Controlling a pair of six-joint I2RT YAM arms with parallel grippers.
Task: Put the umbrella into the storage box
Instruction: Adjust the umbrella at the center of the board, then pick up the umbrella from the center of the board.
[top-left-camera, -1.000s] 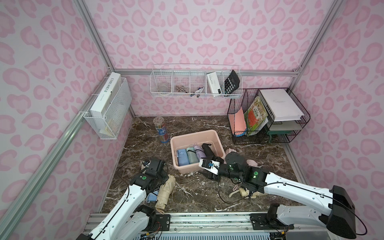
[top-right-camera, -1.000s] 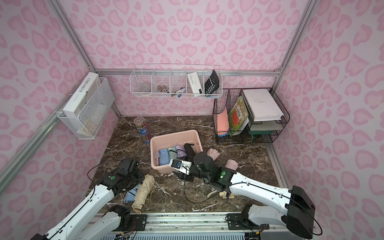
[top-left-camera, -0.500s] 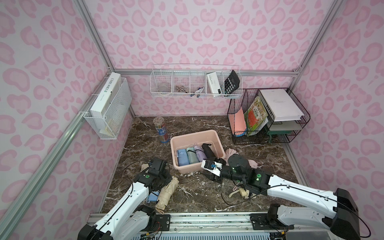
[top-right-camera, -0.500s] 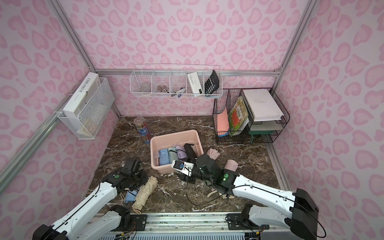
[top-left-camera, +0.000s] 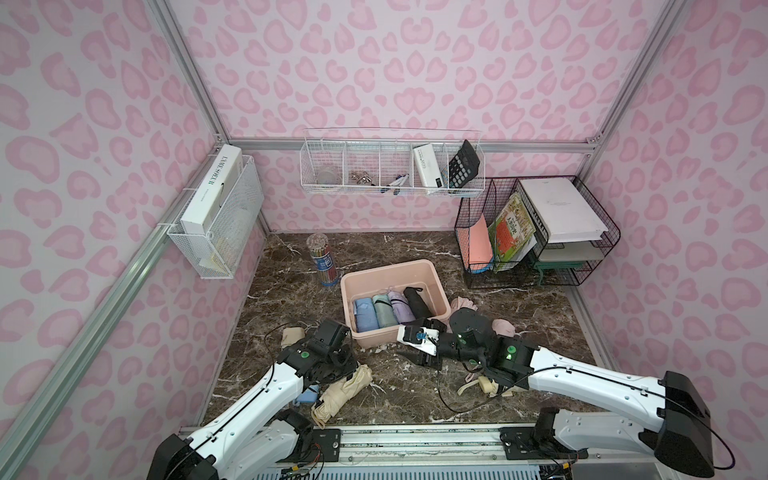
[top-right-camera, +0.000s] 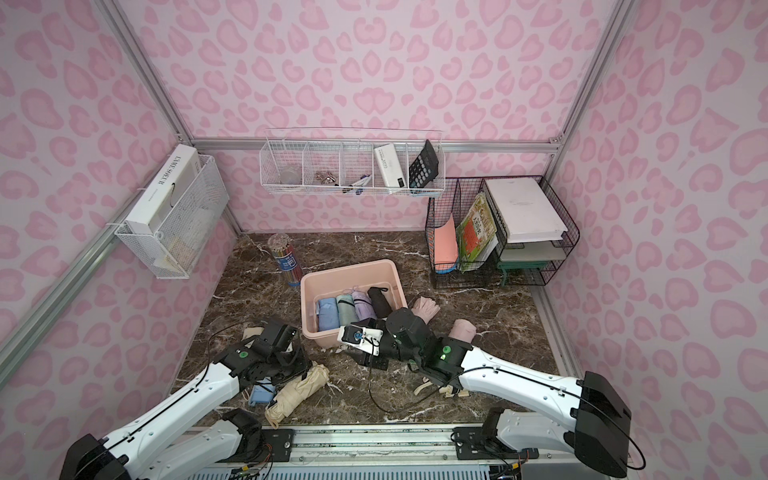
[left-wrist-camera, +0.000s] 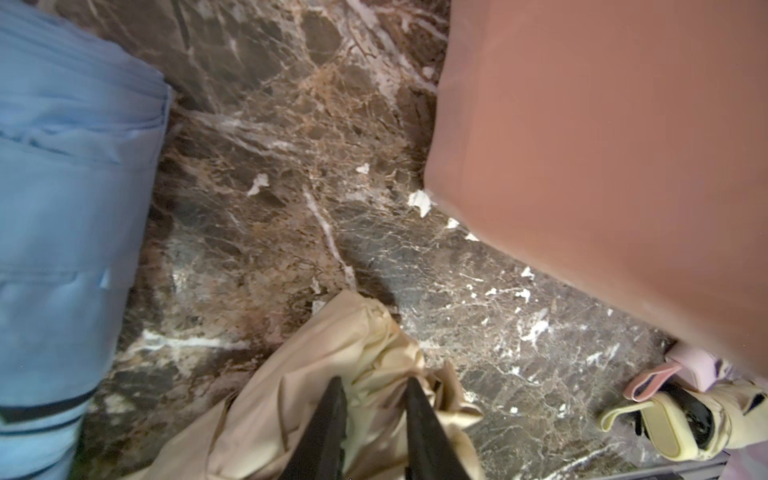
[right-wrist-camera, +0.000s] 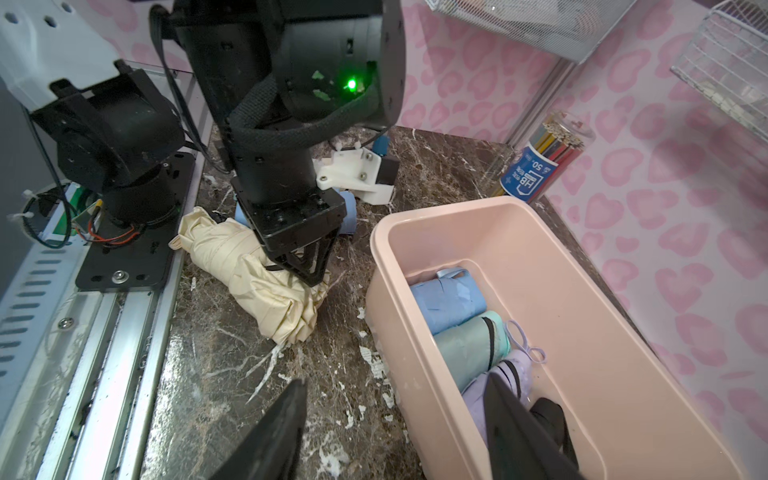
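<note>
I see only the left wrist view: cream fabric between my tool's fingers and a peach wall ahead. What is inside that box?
Observer: In both top views, the storage box holds four folded ones lying side by side: a blue umbrella, a green umbrella, a lilac umbrella and a black umbrella.
Operator: Is the other arm in the way when I bring my cream umbrella there?
Observer: Perhaps. The right tool is open and empty, close to the box's near wall, at the end where the black umbrella lies.
</note>
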